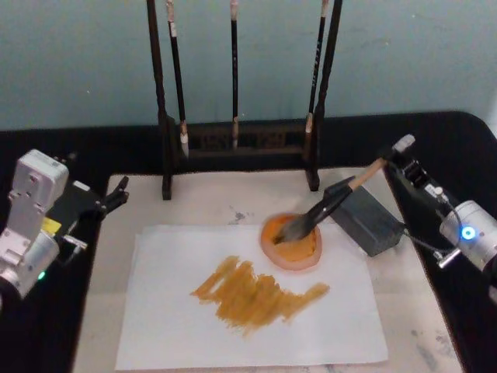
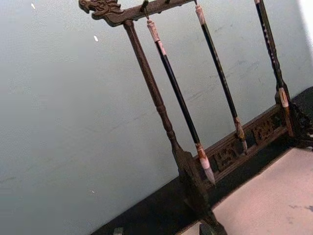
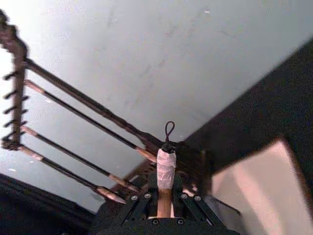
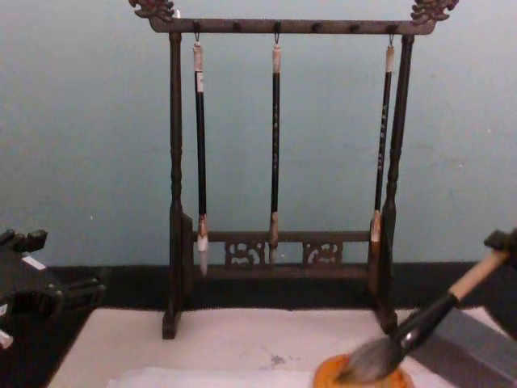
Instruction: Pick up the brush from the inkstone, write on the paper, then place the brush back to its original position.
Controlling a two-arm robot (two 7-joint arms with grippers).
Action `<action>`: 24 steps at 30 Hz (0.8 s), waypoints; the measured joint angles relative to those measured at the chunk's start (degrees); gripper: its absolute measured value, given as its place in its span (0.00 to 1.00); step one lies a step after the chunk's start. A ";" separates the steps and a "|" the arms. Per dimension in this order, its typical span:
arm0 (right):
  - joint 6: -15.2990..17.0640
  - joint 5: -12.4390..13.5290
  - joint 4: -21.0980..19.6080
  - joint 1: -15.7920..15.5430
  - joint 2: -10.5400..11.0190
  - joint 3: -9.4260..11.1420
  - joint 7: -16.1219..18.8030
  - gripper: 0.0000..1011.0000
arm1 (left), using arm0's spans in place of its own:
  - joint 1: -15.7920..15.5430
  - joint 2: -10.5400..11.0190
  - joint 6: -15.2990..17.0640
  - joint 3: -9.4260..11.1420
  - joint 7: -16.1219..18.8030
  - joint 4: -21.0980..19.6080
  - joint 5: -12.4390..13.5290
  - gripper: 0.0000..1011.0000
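The brush (image 1: 326, 206) slants down to the left, its bushy bristles (image 4: 367, 364) in the round orange inkstone (image 1: 291, 242). My right gripper (image 1: 394, 159) is shut on the pale handle near the white-wrapped end (image 3: 166, 169); its fingers (image 3: 139, 203) flank the handle. It also shows at the chest view's right edge (image 4: 499, 242). The white paper (image 1: 248, 311) lies in front of the inkstone, with broad orange strokes (image 1: 256, 295) across its middle. My left gripper (image 1: 118, 194) is parked open at the mat's far left corner, holding nothing.
A dark grey block (image 1: 363, 217) sits under the brush shaft, right of the inkstone. A dark wooden rack (image 4: 279, 259) with three thin black brushes (image 4: 275, 145) stands at the back. The cream mat (image 1: 194, 206) lies on a black table.
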 joint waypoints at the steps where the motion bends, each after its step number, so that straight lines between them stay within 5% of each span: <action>1: 0.00 0.00 0.00 0.00 0.00 0.00 0.00 0.17 | -0.01 0.00 0.00 0.00 0.00 0.00 0.00 1.00; 6: -0.24 -0.13 -2.14 0.97 1.14 -1.24 0.91 0.17 | 0.00 0.00 0.00 0.00 0.01 0.00 0.01 1.00; 10: -2.06 -2.99 -4.81 1.69 2.63 -3.03 1.44 0.17 | 0.00 0.00 0.00 0.00 0.00 0.00 0.00 1.00; 17: -6.70 -13.69 -11.81 3.44 6.79 -8.31 1.18 0.17 | 0.00 0.00 0.00 0.00 0.00 0.00 0.00 1.00; 18: -6.70 -13.69 -11.81 3.44 6.79 -8.31 1.18 0.17 | 0.00 0.00 0.00 0.00 0.00 0.00 0.00 1.00; 24: -8.25 -24.12 -16.43 5.37 8.99 -12.13 0.27 0.17 | 0.00 0.00 0.00 0.00 0.00 0.00 0.00 1.00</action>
